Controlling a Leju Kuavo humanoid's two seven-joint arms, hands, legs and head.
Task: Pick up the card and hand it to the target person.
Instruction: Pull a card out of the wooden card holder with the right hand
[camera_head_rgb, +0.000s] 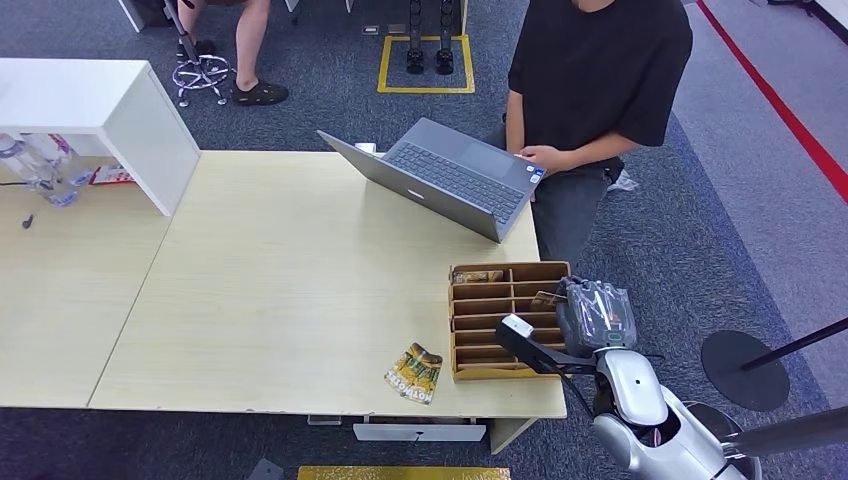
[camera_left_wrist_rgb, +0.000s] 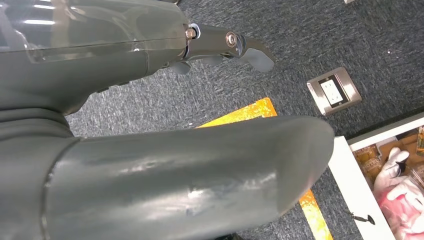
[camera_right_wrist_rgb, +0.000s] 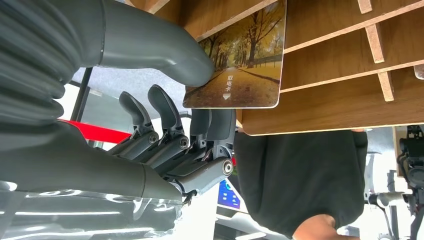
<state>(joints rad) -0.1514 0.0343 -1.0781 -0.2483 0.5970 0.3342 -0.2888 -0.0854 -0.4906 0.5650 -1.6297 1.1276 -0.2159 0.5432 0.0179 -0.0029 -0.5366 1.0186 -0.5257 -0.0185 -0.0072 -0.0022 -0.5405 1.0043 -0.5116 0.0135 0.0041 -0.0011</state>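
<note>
Left hand (camera_left_wrist_rgb: 150, 100): seen in the left wrist view over carpet, away from the table; thumb and one finger are apart and nothing is seen held, so it is taken as released.

Table (camera_head_rgb: 280, 300): two loose cards (camera_head_rgb: 415, 373) are noted near the front edge, just left of the rack (camera_head_rgb: 490, 320). An open laptop (camera_head_rgb: 445, 180) is placed at the far edge, with the person (camera_head_rgb: 590, 90) seated behind it, hands together beside the laptop.

Rack: a wooden slotted tray at the table's right front corner. A card (camera_right_wrist_rgb: 240, 60) with an autumn tree-lined road printed on it is seen standing in a slot on the rack's right side, its lower end projecting past the wooden edge.

Right hand (camera_right_wrist_rgb: 165, 120): positioned at the rack's right side. In the right wrist view the thumb tip is pressed on the card's printed face near its corner, and the darker fingers (camera_right_wrist_rgb: 160, 107) are curled behind the card. Contact of those fingers with the back face cannot be confirmed, so a completed pinch cannot be told.

Step judged: grasp at the rack, card not yet withdrawn from its slot.

Next move, judged: fingers to be closed against the thumb, card to be drawn out along the slot without tilting against the dividers, then carried toward the person.
</note>
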